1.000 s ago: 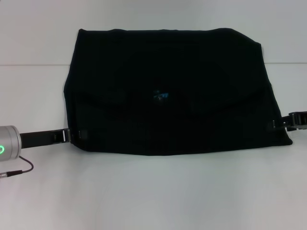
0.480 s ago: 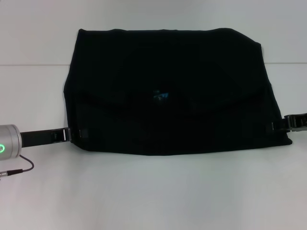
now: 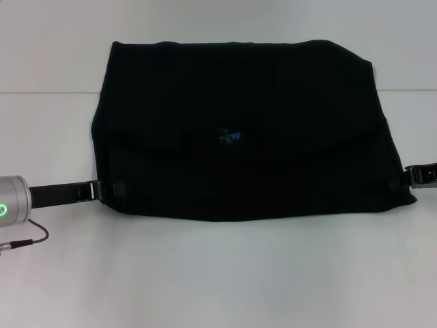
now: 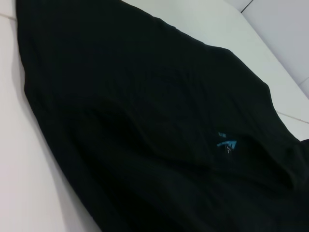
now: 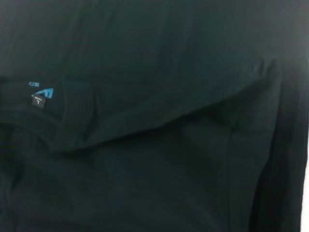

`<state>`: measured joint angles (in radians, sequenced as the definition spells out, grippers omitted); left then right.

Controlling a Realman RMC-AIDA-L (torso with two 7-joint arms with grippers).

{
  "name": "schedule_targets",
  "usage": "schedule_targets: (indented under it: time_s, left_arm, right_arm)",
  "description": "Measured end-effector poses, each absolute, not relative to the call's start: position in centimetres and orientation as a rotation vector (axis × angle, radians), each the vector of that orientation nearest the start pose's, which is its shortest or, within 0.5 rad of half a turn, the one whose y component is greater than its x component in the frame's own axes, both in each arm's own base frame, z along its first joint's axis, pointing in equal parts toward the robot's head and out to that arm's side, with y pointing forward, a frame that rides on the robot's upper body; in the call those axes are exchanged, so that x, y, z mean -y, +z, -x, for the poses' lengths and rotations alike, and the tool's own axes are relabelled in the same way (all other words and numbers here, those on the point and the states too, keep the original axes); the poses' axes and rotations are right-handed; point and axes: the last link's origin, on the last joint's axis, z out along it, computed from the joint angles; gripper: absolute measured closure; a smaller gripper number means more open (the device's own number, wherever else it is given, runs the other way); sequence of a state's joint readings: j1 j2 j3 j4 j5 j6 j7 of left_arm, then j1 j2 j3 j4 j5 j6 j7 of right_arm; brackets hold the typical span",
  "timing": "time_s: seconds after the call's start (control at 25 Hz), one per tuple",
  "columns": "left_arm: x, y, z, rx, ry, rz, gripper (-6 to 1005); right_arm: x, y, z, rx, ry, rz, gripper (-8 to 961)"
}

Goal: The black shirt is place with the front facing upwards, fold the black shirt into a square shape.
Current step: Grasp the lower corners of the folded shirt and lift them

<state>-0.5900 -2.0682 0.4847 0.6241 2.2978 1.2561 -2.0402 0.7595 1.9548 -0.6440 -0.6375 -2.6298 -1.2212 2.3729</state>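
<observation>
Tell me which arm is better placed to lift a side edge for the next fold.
Left, marginally: the left gripper reaches onto the black shirt at its near left corner, while the right gripper sits just at the right edge.

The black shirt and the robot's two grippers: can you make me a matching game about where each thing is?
Things:
1. black shirt
2. blue neck label
3. left gripper
4. right gripper

Places:
A. at the shirt's near left corner
B. spread across the white table
C. at the shirt's near right corner
D. near the middle of the shirt

Pairs: 1-B, 2-D, 3-A, 4-C
</observation>
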Motion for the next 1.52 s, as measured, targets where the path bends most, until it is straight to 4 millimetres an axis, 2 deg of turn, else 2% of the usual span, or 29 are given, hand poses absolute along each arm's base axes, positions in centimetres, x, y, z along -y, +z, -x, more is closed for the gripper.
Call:
schedule_targets:
  time_s: [0.08, 0.32, 0.52, 0.72, 0.92, 1.2, 1.44, 1.52]
  left_arm:
    - [-36.1, 1.1, 31.4, 1.539, -0.512, 2.185, 971]
    - [-36.1, 1.1, 31.1, 1.544, -0.516, 2.212, 972]
    - [-35.5, 1.5, 30.2, 1.567, -0.528, 2.298, 971]
    - [-34.2, 2.5, 30.2, 1.636, -0.461, 2.368, 971]
    - [-31.7, 3.7, 29.8, 1.725, -0.450, 2.492, 972]
    - [-28.1, 4.2, 29.2, 1.851, -0.345, 2.698, 972]
    - [-26.1, 4.4, 30.0, 1.910, -0.144, 2.761, 971]
    - [-26.1, 4.4, 30.1, 1.905, -0.140, 2.763, 971]
  right_arm:
    - [-40.8, 4.8, -30.0, -1.531, 0.005, 2.156, 870]
    - [-40.7, 4.9, -29.9, -1.533, 0.002, 2.166, 879]
    - [-39.9, 5.6, -29.8, -1.559, -0.034, 2.228, 886]
    - [-37.7, 6.8, -30.6, -1.613, -0.105, 2.311, 887]
    - [-34.6, 7.4, -31.6, -1.676, -0.183, 2.398, 887]
    - [-30.8, 6.1, -32.3, -1.754, -0.405, 2.530, 887]
    - [-29.4, 4.9, -32.1, -1.794, -0.477, 2.584, 886]
    - [-29.3, 4.7, -32.0, -1.802, -0.468, 2.587, 886]
